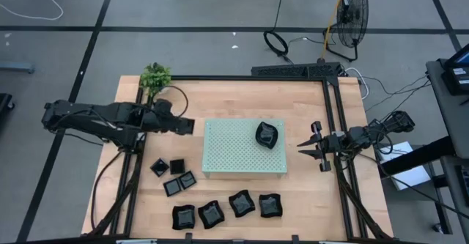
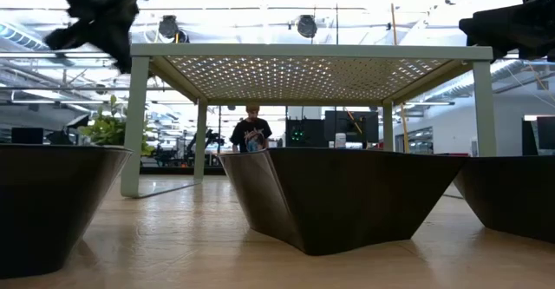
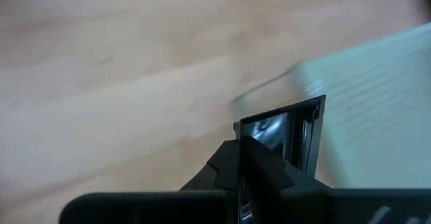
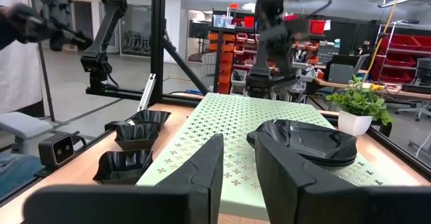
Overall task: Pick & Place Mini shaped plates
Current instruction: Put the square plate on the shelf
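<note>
Left gripper (image 1: 187,126) | clamped on what looks like a small square plate (image 3: 279,140) | just beside green board (image 1: 242,149)

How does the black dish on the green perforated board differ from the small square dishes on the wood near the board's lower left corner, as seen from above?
The dish on the board is larger and rounded; the small square dishes are tinier with straight edges. It rests raised on the pale green perforated board, while they lie on the bare wooden table. In the right wrist view it looks like a stack of several; from above the squares lie singly, side by side. All are glossy black.
</note>
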Controlling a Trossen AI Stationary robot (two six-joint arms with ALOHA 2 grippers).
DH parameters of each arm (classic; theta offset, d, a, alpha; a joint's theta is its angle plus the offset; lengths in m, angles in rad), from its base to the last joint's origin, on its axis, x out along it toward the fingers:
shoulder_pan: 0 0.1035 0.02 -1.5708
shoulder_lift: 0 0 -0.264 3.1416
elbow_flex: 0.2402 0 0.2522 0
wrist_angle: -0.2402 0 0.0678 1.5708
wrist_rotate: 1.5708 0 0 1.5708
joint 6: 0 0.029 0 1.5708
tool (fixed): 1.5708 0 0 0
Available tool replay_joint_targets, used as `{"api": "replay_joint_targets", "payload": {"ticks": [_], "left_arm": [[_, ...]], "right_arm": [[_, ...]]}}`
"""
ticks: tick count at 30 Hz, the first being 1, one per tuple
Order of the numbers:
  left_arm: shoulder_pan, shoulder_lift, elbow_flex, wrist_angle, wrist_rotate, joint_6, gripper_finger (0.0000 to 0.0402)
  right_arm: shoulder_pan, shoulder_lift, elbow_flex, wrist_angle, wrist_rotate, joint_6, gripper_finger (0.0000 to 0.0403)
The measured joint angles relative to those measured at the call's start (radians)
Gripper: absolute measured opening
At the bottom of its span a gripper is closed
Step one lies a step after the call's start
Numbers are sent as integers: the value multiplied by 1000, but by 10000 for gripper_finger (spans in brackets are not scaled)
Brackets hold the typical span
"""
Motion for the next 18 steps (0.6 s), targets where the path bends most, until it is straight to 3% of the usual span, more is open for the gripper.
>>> {"api": "replay_joint_targets", "payload": {"ticks": [10, 18], "left_arm": [[33, 61, 13, 480, 11, 302, 15], [100, 238, 13, 682, 235, 359, 16]], "right_arm": [[0, 0, 0, 0, 0, 0, 75], [0, 0, 0, 0, 0, 0, 75]]}}
